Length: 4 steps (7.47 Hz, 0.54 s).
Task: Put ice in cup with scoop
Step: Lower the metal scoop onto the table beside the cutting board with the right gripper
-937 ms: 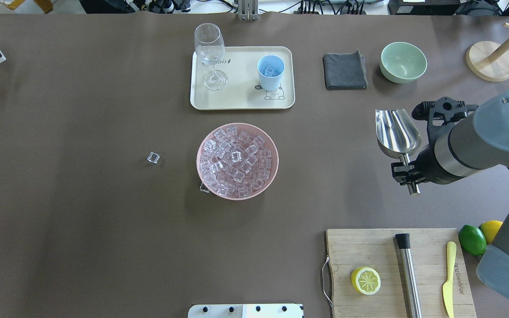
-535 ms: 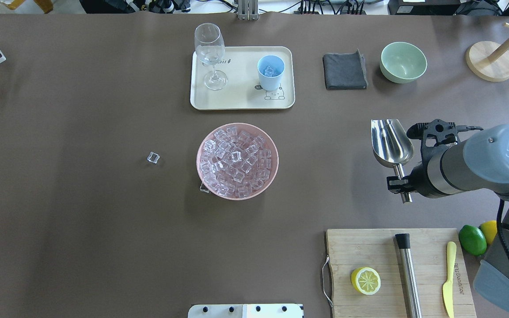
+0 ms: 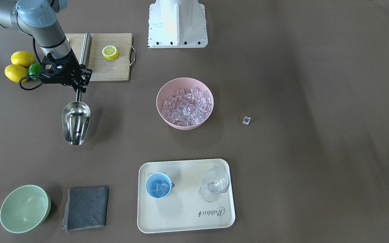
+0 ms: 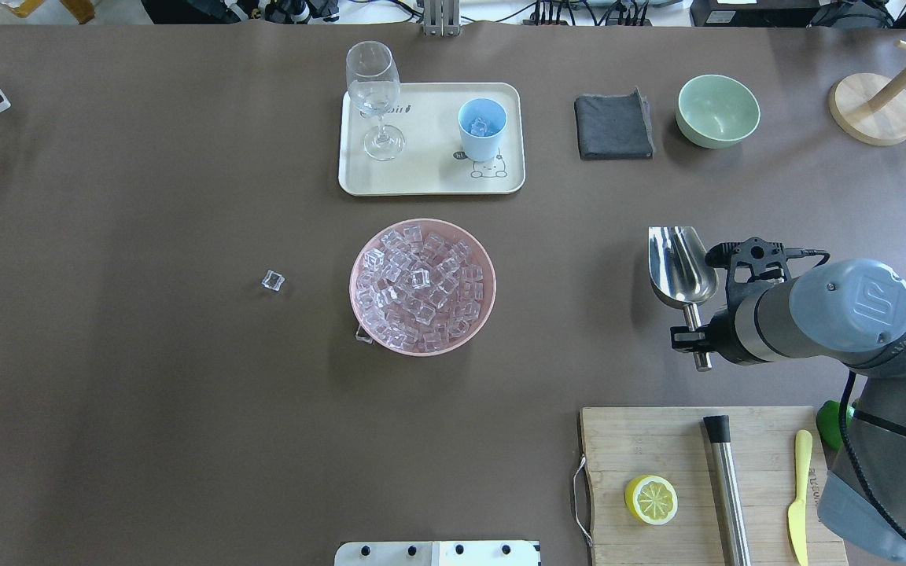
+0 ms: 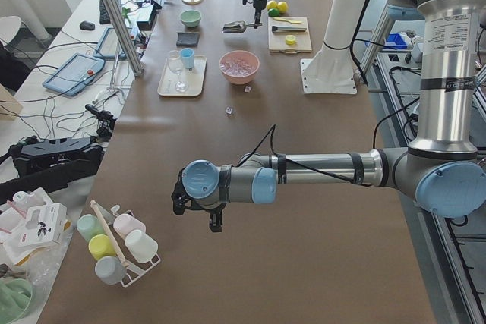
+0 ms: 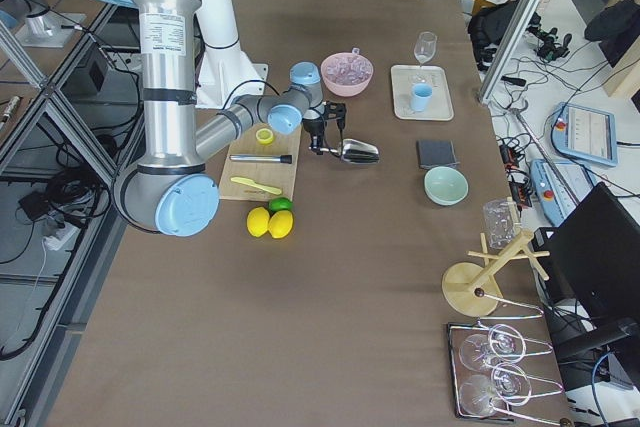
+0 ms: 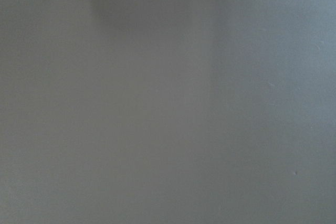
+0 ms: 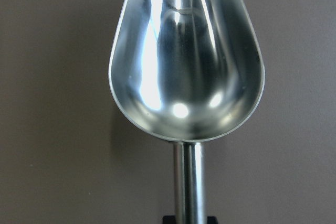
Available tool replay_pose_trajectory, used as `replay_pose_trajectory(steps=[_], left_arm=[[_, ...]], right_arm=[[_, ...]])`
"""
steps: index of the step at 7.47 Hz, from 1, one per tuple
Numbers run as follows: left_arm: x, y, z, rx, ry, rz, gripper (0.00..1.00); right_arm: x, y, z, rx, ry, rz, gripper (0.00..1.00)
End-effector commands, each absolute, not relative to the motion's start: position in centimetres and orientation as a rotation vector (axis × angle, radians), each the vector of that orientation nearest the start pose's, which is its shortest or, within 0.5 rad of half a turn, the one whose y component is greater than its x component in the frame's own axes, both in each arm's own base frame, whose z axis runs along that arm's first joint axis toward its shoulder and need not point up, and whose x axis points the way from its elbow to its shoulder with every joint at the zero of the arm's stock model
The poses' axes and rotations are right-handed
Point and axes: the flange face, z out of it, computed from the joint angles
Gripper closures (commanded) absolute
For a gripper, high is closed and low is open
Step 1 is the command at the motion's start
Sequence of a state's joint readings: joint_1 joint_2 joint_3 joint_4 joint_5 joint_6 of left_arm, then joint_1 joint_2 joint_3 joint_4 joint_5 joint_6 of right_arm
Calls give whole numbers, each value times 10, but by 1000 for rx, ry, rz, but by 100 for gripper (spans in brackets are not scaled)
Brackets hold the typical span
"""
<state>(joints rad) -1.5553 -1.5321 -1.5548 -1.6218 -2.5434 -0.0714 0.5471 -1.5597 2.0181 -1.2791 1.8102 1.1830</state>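
Note:
The shiny steel scoop (image 4: 683,267) hangs empty over the bare table right of the pink bowl, its mouth pointing away from the robot. My right gripper (image 4: 695,339) is shut on its thin handle. In the right wrist view the scoop's trough (image 8: 186,61) holds nothing. The ice (image 4: 421,287) fills the pink bowl (image 3: 162,91). One loose cube (image 4: 273,281) lies to the bowl's left. The light-blue cup (image 4: 482,126) stands on the cream tray with a few cubes in it (image 3: 158,187). My left gripper (image 5: 215,221) shows only in the exterior left view, low over the table; I cannot tell whether it is open or closed.
The cream tray (image 4: 429,177) also carries a clear stemmed glass (image 4: 374,94). A grey cloth (image 4: 614,126) and a green bowl (image 4: 718,110) sit at the back right. A cutting board (image 4: 657,440) with a lemon half, steel cylinder and yellow knife lies near the robot's right.
The right arm has lowered the scoop almost straight down. The scoop looks smaller, so lower. The ice, cup and tray have not moved.

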Motion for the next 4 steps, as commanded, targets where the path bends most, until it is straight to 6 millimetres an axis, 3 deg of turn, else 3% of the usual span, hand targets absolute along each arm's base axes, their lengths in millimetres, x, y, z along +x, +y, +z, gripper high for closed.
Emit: replay_pose_trajectory(steps=[1, 4], left_arm=[[-42, -475, 664, -45, 972, -50, 2], [-44, -469, 669, -54, 971, -60, 2]], right_arm=[[-381, -340, 421, 140, -758, 88, 100], [-389, -332, 422, 144, -751, 95, 100]])
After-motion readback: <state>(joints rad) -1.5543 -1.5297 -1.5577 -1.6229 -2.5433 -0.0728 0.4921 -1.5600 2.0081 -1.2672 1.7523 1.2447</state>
